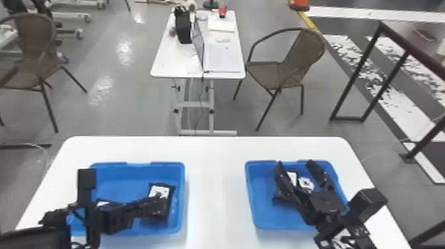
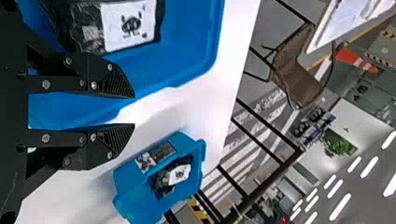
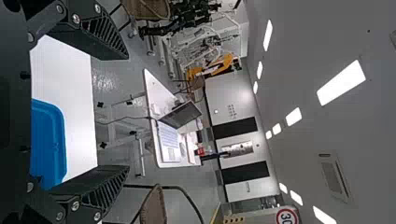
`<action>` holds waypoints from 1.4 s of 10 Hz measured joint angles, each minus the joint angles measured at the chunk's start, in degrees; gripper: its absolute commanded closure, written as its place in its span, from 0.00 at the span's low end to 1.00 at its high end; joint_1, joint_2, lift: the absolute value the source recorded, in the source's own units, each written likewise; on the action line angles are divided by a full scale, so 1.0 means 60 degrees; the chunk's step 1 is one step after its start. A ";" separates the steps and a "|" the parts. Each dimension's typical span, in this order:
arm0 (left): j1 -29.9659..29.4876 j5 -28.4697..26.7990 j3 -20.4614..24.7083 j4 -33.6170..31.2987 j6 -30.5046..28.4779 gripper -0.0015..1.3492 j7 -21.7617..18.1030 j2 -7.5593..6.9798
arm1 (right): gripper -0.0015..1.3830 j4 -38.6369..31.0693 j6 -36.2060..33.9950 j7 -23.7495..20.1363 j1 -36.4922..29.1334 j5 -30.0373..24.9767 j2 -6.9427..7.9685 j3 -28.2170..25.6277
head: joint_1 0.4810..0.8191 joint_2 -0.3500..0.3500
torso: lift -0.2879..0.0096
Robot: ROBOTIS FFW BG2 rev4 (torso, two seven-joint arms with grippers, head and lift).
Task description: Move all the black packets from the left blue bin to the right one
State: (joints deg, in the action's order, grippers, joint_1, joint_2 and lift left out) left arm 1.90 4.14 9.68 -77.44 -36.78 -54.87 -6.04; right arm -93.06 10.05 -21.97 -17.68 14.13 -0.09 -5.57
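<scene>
Over the left blue bin (image 1: 132,173), my left gripper (image 1: 157,203) overlaps a black packet with a white label (image 1: 159,191). Another packet's white label (image 1: 104,203) shows partly behind the left arm. In the left wrist view, the left gripper (image 2: 134,111) is open with nothing between its fingers, and a labelled black packet (image 2: 130,24) lies in the near bin (image 2: 191,44). My right gripper (image 1: 295,162) is spread open above the right blue bin (image 1: 263,212), partly covering black packets (image 1: 306,184) inside. From its wrist camera, the right gripper (image 3: 127,112) holds nothing.
Both bins stand on a white table (image 1: 215,185), with a wide gap between them. Beyond its far edge are a second table (image 1: 165,63) with a laptop (image 1: 222,59), a brown chair (image 1: 281,71) and a dark metal frame (image 1: 357,71).
</scene>
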 measured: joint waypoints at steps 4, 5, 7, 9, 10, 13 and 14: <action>0.0232 -0.1238 0.1065 -0.0222 -0.0326 0.10 0.0908 0.0645 | 0.14 0.0081 -0.0057 0.0000 -0.0033 0.0176 0.0000 0.0022 | 0.63 0.50 | 0.97; 0.0382 -0.1081 0.0950 -0.0231 -0.0704 0.10 0.1137 0.0605 | 0.14 0.0110 -0.0065 0.0000 -0.0014 0.0218 0.0000 0.0024 | 0.63 0.50 | 0.97; 0.0473 -0.0431 0.0961 -0.0232 -0.0940 0.10 0.1559 0.0641 | 0.14 0.0163 -0.0065 0.0000 0.0001 0.0321 0.0000 0.0042 | 0.63 0.49 | 0.97; 0.0526 -0.0602 0.0806 -0.0230 -0.0985 0.10 0.1785 0.0529 | 0.14 0.0237 -0.0067 0.0000 0.0021 0.0420 0.0000 0.0079 | 0.63 0.50 | 0.97; 0.0624 -0.0915 0.0644 -0.0208 -0.1277 0.10 0.1888 0.0405 | 0.14 0.0271 -0.0075 0.0000 0.0036 0.0463 0.0000 0.0093 | 0.63 0.51 | 0.97; 0.1531 -0.1498 -0.0150 0.1033 -0.1640 0.12 0.1912 0.0087 | 0.14 0.0360 -0.0092 0.0000 0.0101 0.0567 0.0000 0.0112 | 0.63 0.50 | 0.97; 0.1923 -0.1447 -0.0516 0.1718 -0.1450 0.12 0.1843 -0.0017 | 0.14 0.0404 -0.0095 0.0000 0.0157 0.0622 0.0000 0.0157 | 0.63 0.49 | 0.97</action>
State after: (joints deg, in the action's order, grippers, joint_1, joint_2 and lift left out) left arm 13.44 -4.54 6.58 -67.13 -45.48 -43.81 -6.14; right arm -90.64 9.48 -21.97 -16.74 17.86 -0.09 -4.63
